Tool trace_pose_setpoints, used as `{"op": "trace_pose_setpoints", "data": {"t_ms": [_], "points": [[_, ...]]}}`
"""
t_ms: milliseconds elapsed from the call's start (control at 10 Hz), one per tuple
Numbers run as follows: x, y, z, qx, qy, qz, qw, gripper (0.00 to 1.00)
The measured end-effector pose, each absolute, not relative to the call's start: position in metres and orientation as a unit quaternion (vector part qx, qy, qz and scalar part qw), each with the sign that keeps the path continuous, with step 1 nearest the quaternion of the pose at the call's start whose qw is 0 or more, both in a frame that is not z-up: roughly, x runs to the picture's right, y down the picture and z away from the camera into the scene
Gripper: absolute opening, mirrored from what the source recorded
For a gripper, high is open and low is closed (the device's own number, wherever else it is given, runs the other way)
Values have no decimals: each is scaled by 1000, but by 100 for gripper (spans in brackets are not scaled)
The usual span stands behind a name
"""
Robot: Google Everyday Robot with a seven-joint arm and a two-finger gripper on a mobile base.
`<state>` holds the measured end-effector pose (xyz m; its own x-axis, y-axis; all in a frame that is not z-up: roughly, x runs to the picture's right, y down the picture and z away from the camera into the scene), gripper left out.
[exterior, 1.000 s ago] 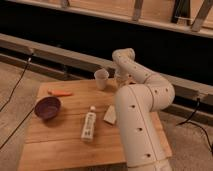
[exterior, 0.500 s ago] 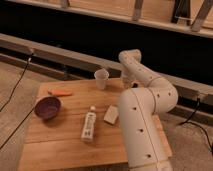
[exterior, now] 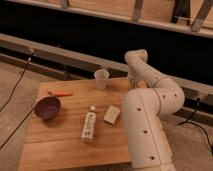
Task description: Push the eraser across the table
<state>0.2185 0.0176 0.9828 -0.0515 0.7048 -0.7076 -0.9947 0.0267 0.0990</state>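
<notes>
The table (exterior: 65,145) is a light-brown plank top filling the lower left of the camera view. The black eraser does not show; it is hidden or out of view. My white arm rises from the lower right, bends at the table's right side and reaches back over the far right corner. My gripper (exterior: 133,81) points down at the far right edge of the table, to the right of a white cup (exterior: 101,78), mostly hidden by the wrist.
A cream-white block (exterior: 112,114) lies next to my arm's lower column. A white bottle (exterior: 89,125) lies on its side mid-table. A purple bowl (exterior: 47,107) sits at the left, an orange carrot-like piece (exterior: 60,92) behind it. Dark rails run behind the table.
My wrist and gripper have moved right along the far edge, away from the white cup. The things on the table have not moved.
</notes>
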Motion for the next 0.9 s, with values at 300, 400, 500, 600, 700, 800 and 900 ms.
{"op": "trace_pose_setpoints", "data": {"t_ms": [300, 400, 500, 600, 700, 800, 900], "points": [[227, 17, 983, -226, 315, 655, 649, 0], [222, 9, 982, -224, 311, 653, 654, 0], [214, 2, 980, -224, 305, 649, 660, 0], [200, -6, 977, -228, 300, 642, 667, 0], [190, -9, 973, -234, 298, 637, 671, 0], [182, -11, 969, -240, 300, 631, 674, 0], [176, -8, 969, -247, 301, 627, 675, 0]]}}
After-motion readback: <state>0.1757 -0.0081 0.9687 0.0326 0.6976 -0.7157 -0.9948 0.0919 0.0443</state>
